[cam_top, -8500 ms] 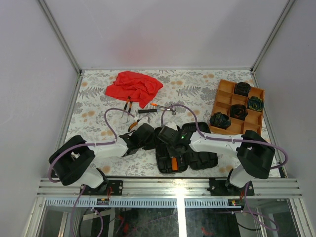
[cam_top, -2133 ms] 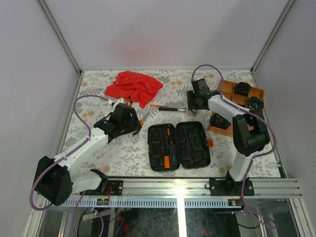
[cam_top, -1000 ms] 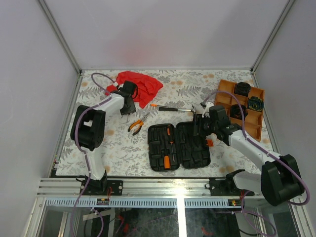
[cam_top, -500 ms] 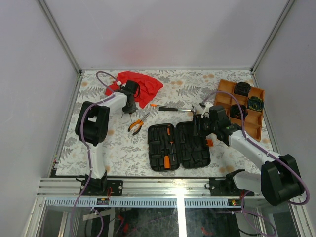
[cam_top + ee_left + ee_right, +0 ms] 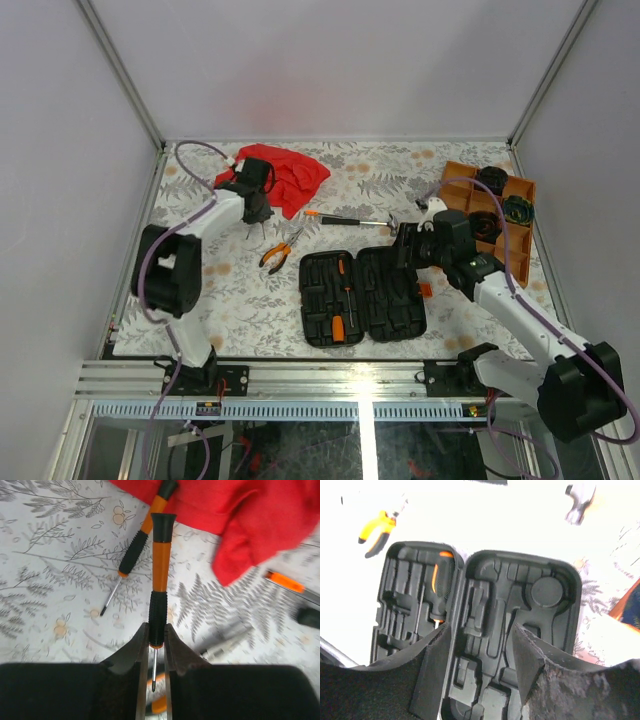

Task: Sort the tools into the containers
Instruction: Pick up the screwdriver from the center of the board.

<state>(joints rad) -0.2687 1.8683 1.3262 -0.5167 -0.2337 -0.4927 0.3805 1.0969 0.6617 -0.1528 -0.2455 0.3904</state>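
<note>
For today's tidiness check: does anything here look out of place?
The red cloth is no tool, yet lies crumpled among them, with the handle end of one screwdriver overlapping its edge. Nothing looks spilled or broken.

The table is viewed whole from high above its near edge. The red cloth and the tool case, both shared with that view, are seen closely, downward, from the left and right wrists.

Orange-and-black screwdriver pinched by its black grip between the jaws of left gripper, tip away from wrist; second screwdriver flat just ahead-left of them; black tool case lying open under spread jaws of right gripper, pliers ahead-left of those.
</note>
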